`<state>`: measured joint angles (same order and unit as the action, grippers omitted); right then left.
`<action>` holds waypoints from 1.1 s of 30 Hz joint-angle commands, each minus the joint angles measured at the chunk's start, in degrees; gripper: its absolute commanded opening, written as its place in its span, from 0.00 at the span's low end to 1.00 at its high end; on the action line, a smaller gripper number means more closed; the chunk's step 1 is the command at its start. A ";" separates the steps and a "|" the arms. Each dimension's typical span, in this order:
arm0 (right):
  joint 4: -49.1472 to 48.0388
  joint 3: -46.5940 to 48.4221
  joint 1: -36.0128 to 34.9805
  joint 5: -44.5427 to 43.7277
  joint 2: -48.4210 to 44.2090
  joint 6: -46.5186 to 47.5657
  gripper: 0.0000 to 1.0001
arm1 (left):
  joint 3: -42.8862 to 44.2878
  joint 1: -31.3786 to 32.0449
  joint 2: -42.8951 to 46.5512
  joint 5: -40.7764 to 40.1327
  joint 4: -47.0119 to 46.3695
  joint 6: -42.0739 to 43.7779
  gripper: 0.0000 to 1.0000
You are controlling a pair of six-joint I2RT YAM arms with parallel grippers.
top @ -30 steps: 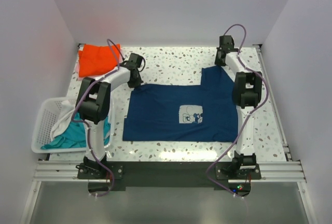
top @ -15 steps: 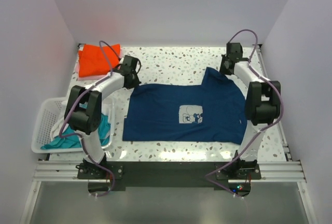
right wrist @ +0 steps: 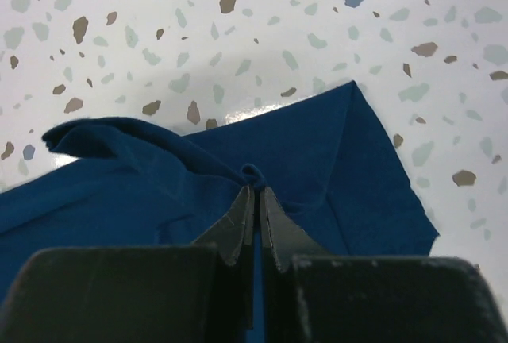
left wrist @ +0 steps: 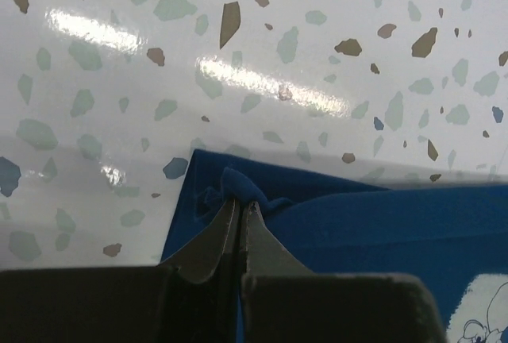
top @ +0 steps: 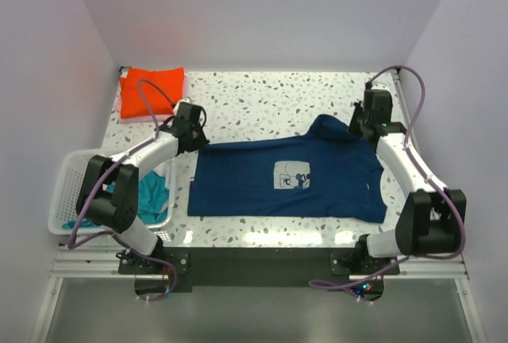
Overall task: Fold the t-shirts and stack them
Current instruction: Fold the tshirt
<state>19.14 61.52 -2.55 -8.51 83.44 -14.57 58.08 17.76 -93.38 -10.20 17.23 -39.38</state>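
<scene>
Navy tee [top: 286, 180] is spread out with its far edge lifted by both grippers, print facing up, at the centre of the table [top: 270, 93]. Left gripper [left wrist: 241, 205] is clenched on a small bunch of cloth at the tee's far left corner, jaws pressed together with the fabric between the tips. Right gripper [right wrist: 255, 190] is clenched on a pinch of cloth at the tee's far right side, beside a sleeve that is folded over. Orange tee [top: 151, 91] sits folded at the table's far left corner, well apart from the navy tee. Teal tee [top: 147, 194] lies crumpled in the basket [top: 67, 188] at the left edge.
</scene>
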 commanded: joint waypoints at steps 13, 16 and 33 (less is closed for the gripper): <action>13.89 -11.68 0.26 -11.95 -24.98 -4.59 0.00 | -11.05 0.17 12.26 -0.18 -3.61 -2.72 0.00; 17.15 -12.29 0.26 -13.98 -28.24 -6.35 0.00 | -12.81 0.17 13.93 0.18 -3.44 -3.16 0.00; 29.20 -15.46 0.26 -12.40 -38.70 -12.50 0.00 | -20.20 2.10 22.19 0.79 -2.12 -6.06 0.00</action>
<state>45.56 46.83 -2.55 -20.27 46.22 -24.80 38.63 19.33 -73.41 -8.97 15.57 -43.99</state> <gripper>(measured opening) 0.018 0.021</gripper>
